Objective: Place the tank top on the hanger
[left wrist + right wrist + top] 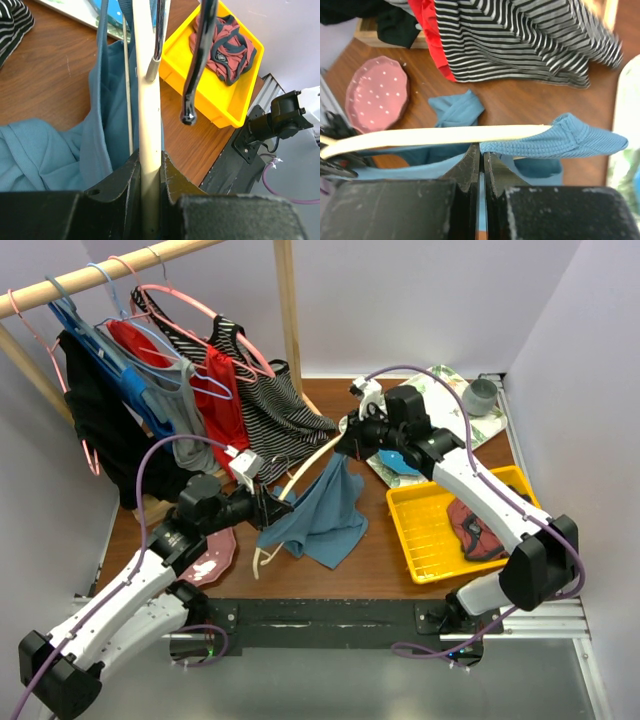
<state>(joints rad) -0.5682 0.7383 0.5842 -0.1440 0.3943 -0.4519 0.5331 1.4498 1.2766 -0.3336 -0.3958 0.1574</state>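
The teal tank top (330, 515) hangs from the cream hanger (308, 466), with its lower part bunched on the wooden table. My left gripper (272, 508) is shut on one hanger arm (148, 110), which runs straight up between the jaws (150, 162). The teal cloth (40, 150) lies to its left. My right gripper (345, 447) is at the hanger's far end. In the right wrist view its jaws (481, 149) are shut on the edge of the tank top's strap (580, 140), which is looped over the tip of the hanger arm (435, 136).
A yellow bin (432, 530) at the right holds a dark red garment (475, 530). A pink plate (215, 558) sits by the left arm. A wooden rack (288, 310) at the back left carries striped, red, blue and black clothes (250, 390). A grey cup (482, 395) stands at the back right.
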